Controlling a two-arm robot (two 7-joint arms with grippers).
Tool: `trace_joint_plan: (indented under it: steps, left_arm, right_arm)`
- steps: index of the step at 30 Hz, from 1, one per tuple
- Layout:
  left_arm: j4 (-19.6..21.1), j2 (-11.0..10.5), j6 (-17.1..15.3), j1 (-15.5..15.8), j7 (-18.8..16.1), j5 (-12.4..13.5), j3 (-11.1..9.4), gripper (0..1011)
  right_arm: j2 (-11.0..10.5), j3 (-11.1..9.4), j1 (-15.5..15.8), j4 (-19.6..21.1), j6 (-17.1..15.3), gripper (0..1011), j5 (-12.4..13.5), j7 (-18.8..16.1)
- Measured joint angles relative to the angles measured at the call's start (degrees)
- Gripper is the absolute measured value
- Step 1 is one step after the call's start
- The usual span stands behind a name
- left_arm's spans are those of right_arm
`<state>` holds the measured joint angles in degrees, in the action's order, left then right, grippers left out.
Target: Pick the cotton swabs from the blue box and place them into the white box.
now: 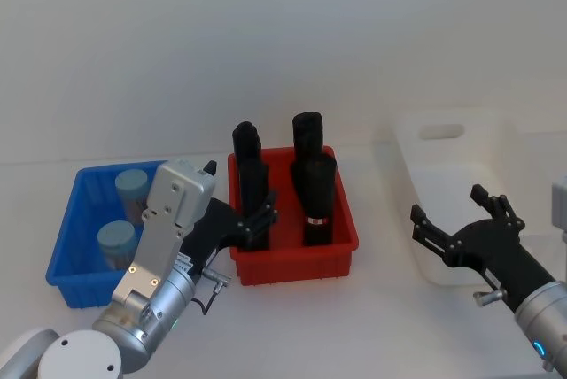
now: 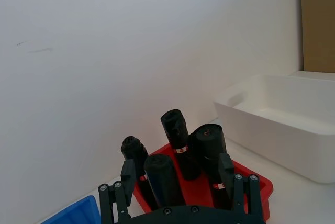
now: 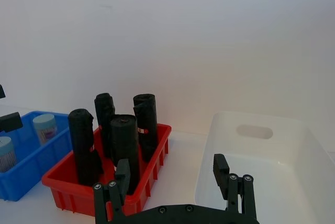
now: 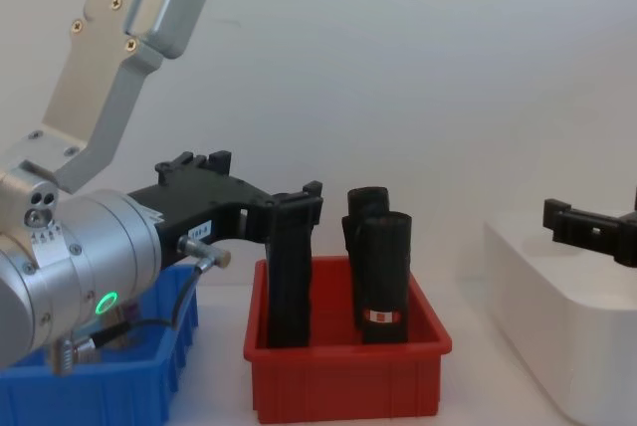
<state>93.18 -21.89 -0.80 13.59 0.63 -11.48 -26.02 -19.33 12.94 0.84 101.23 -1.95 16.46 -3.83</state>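
1. Step in hand: the reach for a first pick, nothing lifted yet. Two swabs [image 1: 133,186] stand in the blue box [image 1: 66,246], one behind the other. The white box [image 1: 461,175] looks bare inside.
2. My left hand [image 1: 237,195] is wide open and empty at the near-left corner of the red bin [image 1: 297,259]. It points at the black rolls [image 1: 314,189], not the swabs.
3. My right hand [image 1: 452,208] is spread open and empty at the white box's front edge.
4. Next move, as I judge it: bring the left hand over the blue box, come down around one lid, then close. The swabs sit near the wall, so mind the rim.
5. Views:
   - The head view and right wrist view give both swabs.
   - The left wrist view looks past the rolls to the white box.
   - The chest view shows the rolls' height against my fingers.
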Motion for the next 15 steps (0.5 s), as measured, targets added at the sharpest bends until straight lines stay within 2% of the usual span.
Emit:
trace_joint_plan:
  steps: [15]
  left_arm:
    - [0.0,0.0,0.0,0.0,0.0,0.0,0.0,1004]
  right_arm:
    - [0.0,0.0,0.0,0.0,0.0,1002,0.0,0.0]
